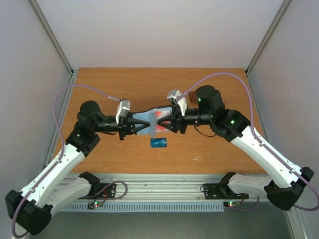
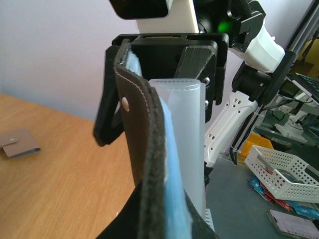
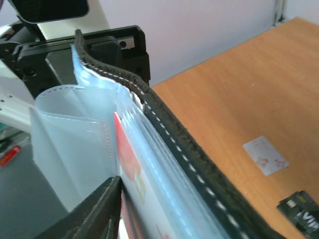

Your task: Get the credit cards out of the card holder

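Note:
The black card holder [image 1: 149,118] hangs open above the middle of the table, between my two grippers. My left gripper [image 1: 135,125] is shut on its left end; the left wrist view shows its black edge [image 2: 149,164], blue lining and a clear sleeve [image 2: 187,139]. My right gripper [image 1: 168,122] is at its right end, and its fingers show in front of the holder. A red card [image 3: 127,157] sits in a clear slot. A blue card [image 1: 158,143] lies on the table below the holder. A pale card [image 3: 265,155] and a black card [image 3: 301,211] lie on the wood.
A tan wallet [image 2: 17,143] lies closed on the table, to the left in the left wrist view. A white basket [image 2: 284,172] stands off the table beyond the right arm. Grey walls enclose the table on three sides.

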